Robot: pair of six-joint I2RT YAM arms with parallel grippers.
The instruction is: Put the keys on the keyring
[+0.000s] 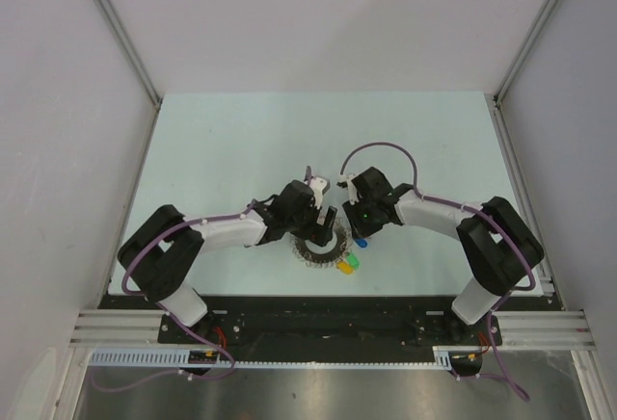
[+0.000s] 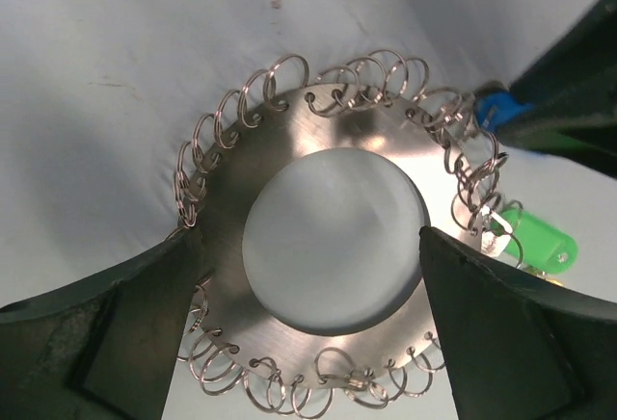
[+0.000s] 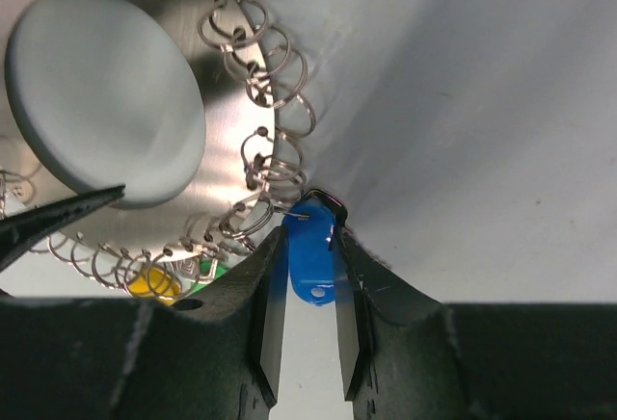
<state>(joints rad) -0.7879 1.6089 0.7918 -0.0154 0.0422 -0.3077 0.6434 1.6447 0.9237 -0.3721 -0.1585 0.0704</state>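
The keyring [image 2: 289, 141] lies flat on the pale table [image 1: 241, 141], close to its near edge and about midway between the 2 arms. It is a brushed silver disc with a large round hole in the middle, and its outer edge is fringed all round with small wire rings [image 2: 207, 155] hooked through little holes. No brand or stamp can be read on the metal.

3 keys sit at the side of the keyring nearer the right arm. The blue-tagged key [image 3: 310, 264] lies flat at the fringe, and a bit of wire at its top touches the wire rings there; whether it is hooked on cannot be told. The green-tagged key [image 2: 540, 242] lies just outside the fringe, its metal end against the rings. The yellow-tagged key [image 3: 149, 282] shows behind the rings beside it. Any writing on the tags is too small to read.

The right gripper [image 3: 308, 235] is narrow, its 2 fingers part open, 1 at each narrow edge of the blue tag. The left gripper [image 2: 308, 247] hangs over the disc with its claw spread wide, 1 finger [image 2: 125, 333] above each side of the disc, holding nothing. In the overhead view both grippers meet over the keyring, nearly touching.
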